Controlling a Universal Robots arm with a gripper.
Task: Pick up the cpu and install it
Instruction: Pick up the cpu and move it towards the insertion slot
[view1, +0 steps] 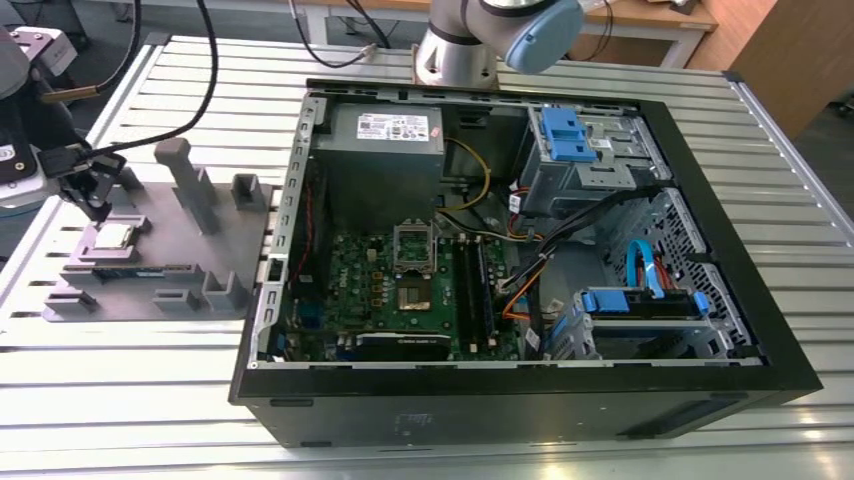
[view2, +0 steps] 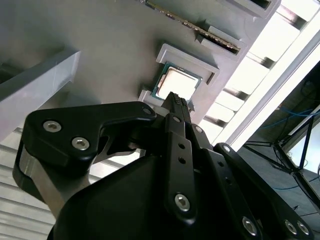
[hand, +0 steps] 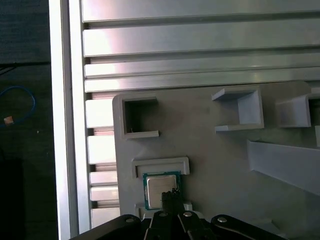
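Note:
The cpu (view1: 114, 236) is a small square chip with a silver top, lying flat in a recess of the grey fixture plate (view1: 167, 225) at the exterior view's left. Both wrist views look down on the cpu (view2: 178, 81) (hand: 157, 187) just past my fingertips. My gripper (view1: 96, 208) hangs just above the chip's edge. Its black fingers are shut together with nothing between them, as the gripper (view2: 178, 100) (hand: 173, 194) shows in both wrist views. The motherboard socket (view1: 415, 292) lies inside the open computer case (view1: 534, 250), far from the gripper.
The fixture plate carries grey posts (view1: 180, 175), empty holders (hand: 140, 117) and a long green memory stick (view1: 134, 271) beside the cpu. Everything stands on a slatted aluminium table (view1: 120, 370). Cables and blue drive bays (view1: 574, 135) fill the case's right side.

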